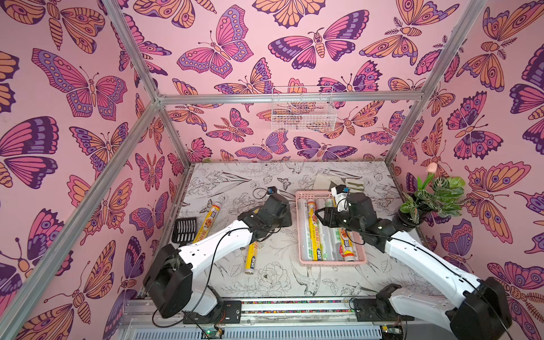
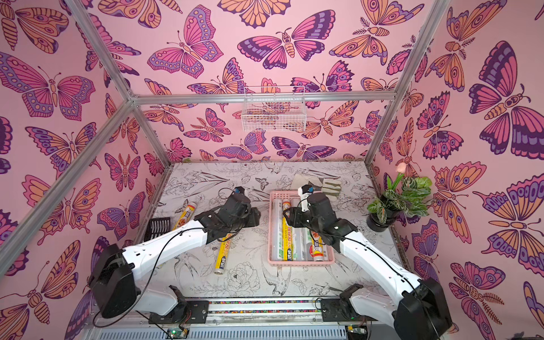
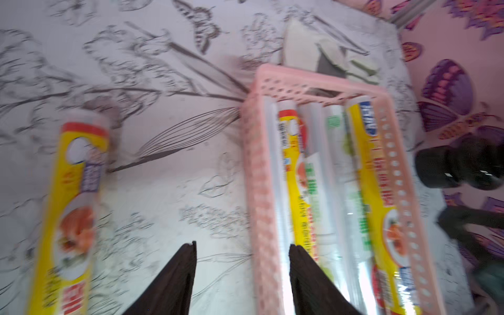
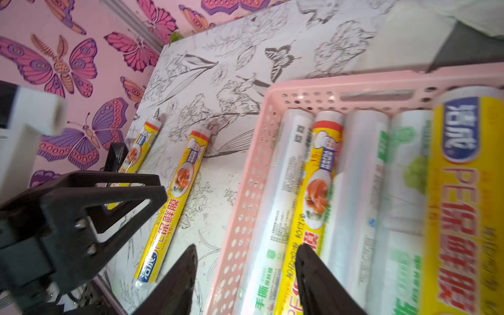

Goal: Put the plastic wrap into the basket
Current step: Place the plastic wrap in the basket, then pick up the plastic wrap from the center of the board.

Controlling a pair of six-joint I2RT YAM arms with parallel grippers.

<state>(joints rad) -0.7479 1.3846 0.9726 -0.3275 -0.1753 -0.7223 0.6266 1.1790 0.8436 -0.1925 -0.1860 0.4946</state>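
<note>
Most plastic wrap (image 1: 312, 235) lies in the pink basket (image 1: 332, 263); two rolls are out.
Lower middle, the near yellow roll (image 1: 252, 256) lies partly under the left arm (image 1: 217, 238), which may bump it away. The left gripper (image 3: 242, 244) and right gripper (image 4: 246, 245) are spread apart, holding nothing; a finger may catch the basket wall. The far yellow roll (image 1: 209, 216) lies at the left.

Glossy film-wrapped rolls (image 4: 354, 191) — smooth pink plastic basket (image 4: 354, 80), matt printed tabletop (image 4: 231, 54)
</note>
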